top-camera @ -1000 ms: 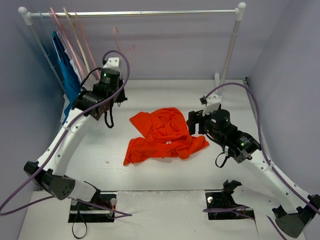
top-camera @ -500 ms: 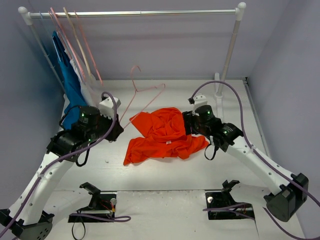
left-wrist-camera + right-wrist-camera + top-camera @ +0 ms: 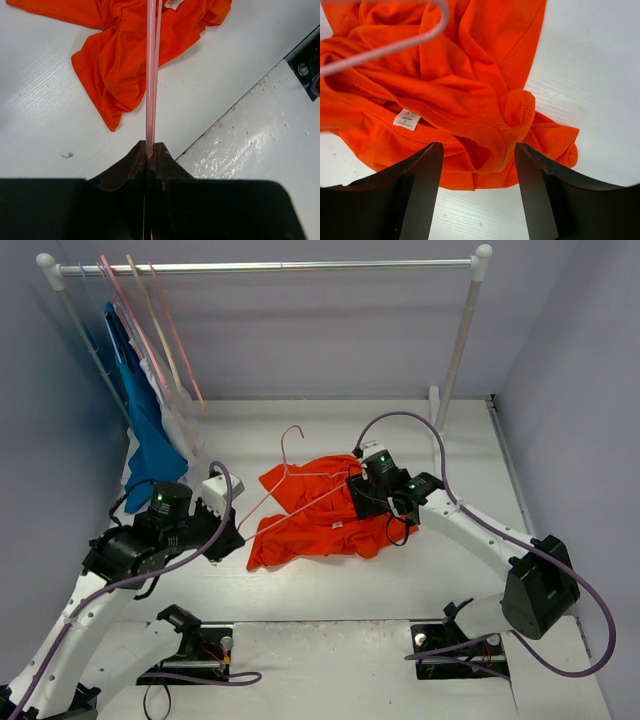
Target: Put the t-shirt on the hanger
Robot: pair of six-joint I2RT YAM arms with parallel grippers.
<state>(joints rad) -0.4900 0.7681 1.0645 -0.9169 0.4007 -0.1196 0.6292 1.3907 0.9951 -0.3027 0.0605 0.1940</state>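
Note:
The orange t-shirt lies crumpled on the white table, its white neck label facing up. My left gripper is shut on one end of the pale-pink hanger, whose frame reaches over the t-shirt with its hook pointing toward the back. In the left wrist view the hanger runs straight out from the closed jaws over the t-shirt. My right gripper is open just above the t-shirt's neck area, jaws on either side of a fold. The hanger crosses the top of that view.
A clothes rail spans the back, with a blue garment, a white garment and several spare hangers at its left end. The rail's right post stands behind the t-shirt. Black base mounts sit at the near edge.
My left gripper has swung down from the rail toward the near left, bringing the hanger over the t-shirt. My right gripper has moved left onto the t-shirt's neck area.

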